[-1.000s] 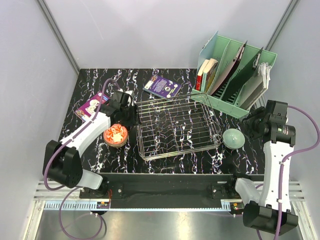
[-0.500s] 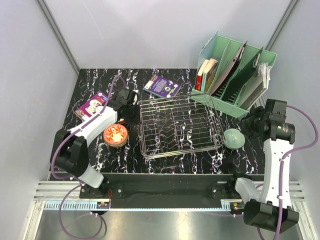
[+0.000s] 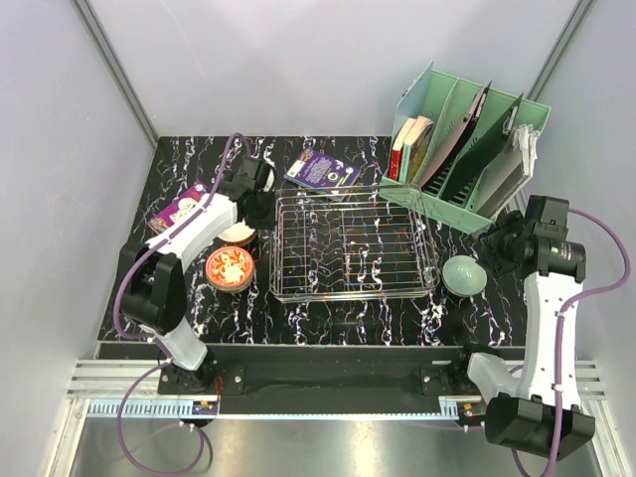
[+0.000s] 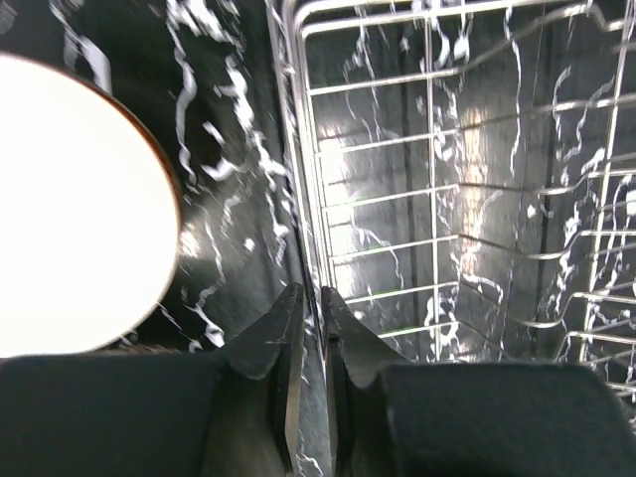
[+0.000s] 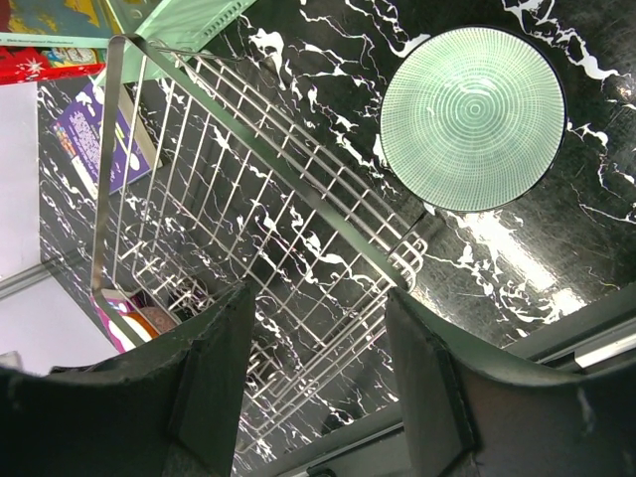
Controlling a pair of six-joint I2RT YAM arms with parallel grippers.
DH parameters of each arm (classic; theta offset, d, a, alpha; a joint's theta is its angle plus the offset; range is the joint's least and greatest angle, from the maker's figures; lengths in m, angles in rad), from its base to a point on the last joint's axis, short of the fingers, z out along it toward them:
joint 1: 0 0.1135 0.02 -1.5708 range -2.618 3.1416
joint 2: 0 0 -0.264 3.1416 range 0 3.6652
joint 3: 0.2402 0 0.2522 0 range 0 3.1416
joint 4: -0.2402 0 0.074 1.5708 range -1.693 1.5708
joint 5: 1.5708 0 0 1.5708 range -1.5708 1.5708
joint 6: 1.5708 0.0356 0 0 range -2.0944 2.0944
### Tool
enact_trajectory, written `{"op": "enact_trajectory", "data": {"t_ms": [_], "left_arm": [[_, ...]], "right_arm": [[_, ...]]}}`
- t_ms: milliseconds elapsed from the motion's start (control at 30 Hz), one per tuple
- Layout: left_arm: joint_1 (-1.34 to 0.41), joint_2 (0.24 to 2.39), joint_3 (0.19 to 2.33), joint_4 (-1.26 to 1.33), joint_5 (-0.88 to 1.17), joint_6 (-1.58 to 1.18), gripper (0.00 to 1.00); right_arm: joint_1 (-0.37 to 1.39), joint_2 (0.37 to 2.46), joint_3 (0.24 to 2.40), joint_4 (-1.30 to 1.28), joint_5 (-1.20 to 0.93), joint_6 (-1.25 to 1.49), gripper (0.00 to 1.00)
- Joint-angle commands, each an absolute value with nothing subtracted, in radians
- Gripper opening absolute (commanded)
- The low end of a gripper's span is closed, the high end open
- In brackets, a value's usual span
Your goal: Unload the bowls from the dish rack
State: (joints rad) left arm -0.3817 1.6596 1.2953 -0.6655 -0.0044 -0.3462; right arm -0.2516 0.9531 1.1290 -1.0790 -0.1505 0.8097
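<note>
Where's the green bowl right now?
In the top view, the green bowl sits on the table at the right, just past the right end of the dish rack and in front of the mint file organizer.

This is a robotics lab cell, not anybody's kitchen. Blank pale wall panels (image 3: pixel 328 60) held by bare metal corner posts (image 3: pixel 114 70) box in a small black marble-print table (image 3: pixel 348 318), and along six o'clock two white-and-black arms (image 3: pixel 189 238) are bolted by an aluminium rail (image 3: pixel 328 407), trailing purple cables (image 3: pixel 121 298). The household bits sit oddly together like test props: a wire dish rack (image 3: pixel 353 246) in the middle, a mint-green file organizer (image 3: pixel 467 149) at two o'clock and a purple book (image 3: pixel 323 171) at twelve.
</note>
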Motion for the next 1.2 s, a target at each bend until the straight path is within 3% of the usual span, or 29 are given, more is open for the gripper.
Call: {"op": "enact_trajectory", "data": {"t_ms": [0, 200, 400, 600, 933, 1167], "left_arm": [[-0.347, 1.661, 1.367, -0.661, -0.074, -0.284, 0.17], [-0.31, 1.667, 1.374, -0.663, -0.089, -0.278, 0.17], [-0.308, 1.635, 1.35, -0.637, -0.015, -0.275, 0.44], [-0.308, 1.493, 1.267, -0.548, 0.043, -0.29, 0.58], [-0.285, 1.255, 1.21, -0.545, 0.083, -0.354, 0.6], [-0.249, 1.074, 1.258, -0.727, 0.115, -0.4, 0.65]], "right_arm": [[-0.253, 0.971, 1.157, -1.074, -0.173, 0.792, 0.63], [-0.253, 0.988, 1.143, -1.071, -0.179, 0.787, 0.63], [-0.253, 0.996, 1.126, -1.065, -0.187, 0.779, 0.63], [-0.253, 0.989, 1.089, -1.048, -0.202, 0.779, 0.63], [-0.253, 0.983, 1.127, -1.031, -0.204, 0.718, 0.65], [-0.252, 1.029, 1.299, -1.02, -0.131, 0.549, 0.66]]}}
